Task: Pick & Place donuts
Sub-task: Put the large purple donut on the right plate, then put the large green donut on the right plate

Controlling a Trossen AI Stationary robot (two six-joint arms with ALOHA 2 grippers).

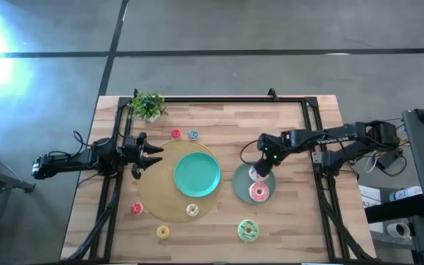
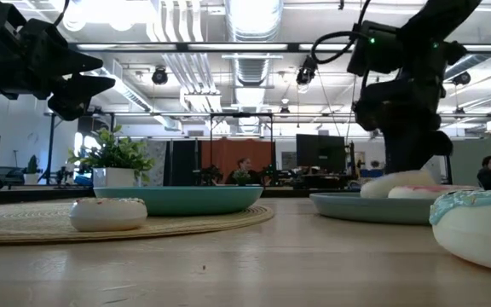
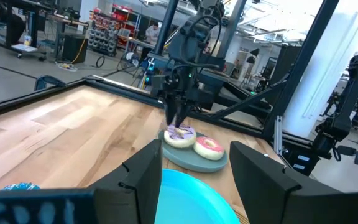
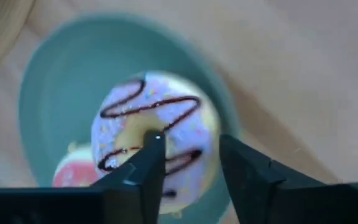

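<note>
right wrist view: the right gripper (image 4: 188,162) is seen with fingers parted over the white-sprinkled donut (image 4: 154,140), which lies on the grey-green plate (image 4: 55,93) beside the pink donut (image 1: 259,193). it is judged light, rigid, smooth; its ring wall should be pinched.

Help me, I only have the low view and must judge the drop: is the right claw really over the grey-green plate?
Observer: Yes. From above, the right claw hangs over the grey-green plate.
Operator: Anything beneath it?
Observer: The right wrist view shows the white drizzled donut on that plate, below its parted fingers.
Operator: And the left claw?
Observer: The left claw is open, waiting at the woven mat's edge.
</note>
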